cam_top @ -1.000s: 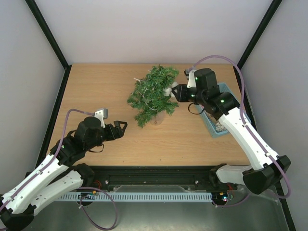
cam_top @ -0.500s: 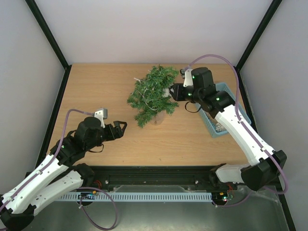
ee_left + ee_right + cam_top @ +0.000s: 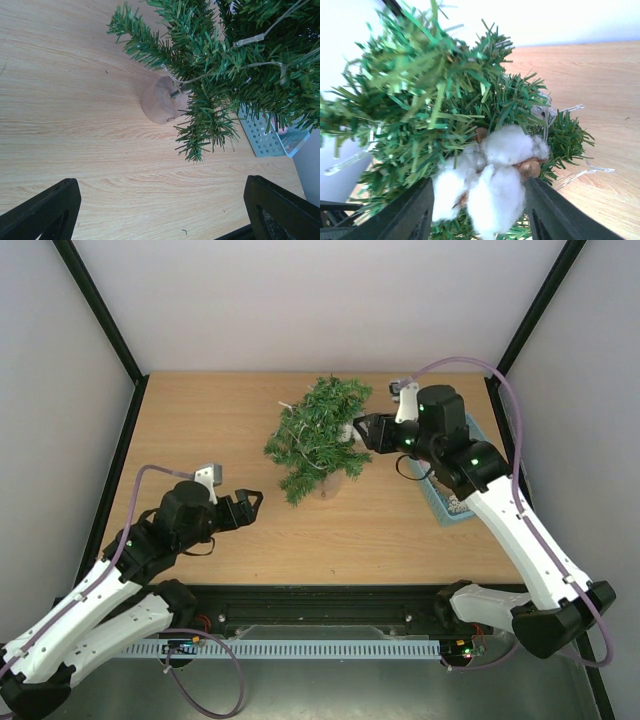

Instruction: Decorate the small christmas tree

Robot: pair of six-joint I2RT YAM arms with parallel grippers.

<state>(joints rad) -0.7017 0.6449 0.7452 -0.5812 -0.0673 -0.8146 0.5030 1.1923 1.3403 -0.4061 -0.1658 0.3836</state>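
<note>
Starting near left on the bench: see the left fingers spread wide, gripping nothing, held low over the wood and aimed far-right toward the foot of the small christmas tree. Well apart from it.

At right, partly beneath the right arm, find a light-blue perforated basket, near the tree but not touching it.

Farther in, about mid-bench and a little right, find the tree itself. Stands upright on a round brownish wooden base set flat on the bench. Long axis vertical, running from base to tip, tip pointing up; in the overhead view shows as base nearer, crown farther. Carries bushy dark-green branches all round, the lowest overhanging the base. Threaded with a clear light string bearing small pale bulbs.

On the tree's right side, note a white cotton ornament with brown husks, lodged among the needles. Just right of it, see the right fingers parted, one to each side of the cotton in the wrist view. Cannot tell whether touching it. Aimed left into the branches.
</note>
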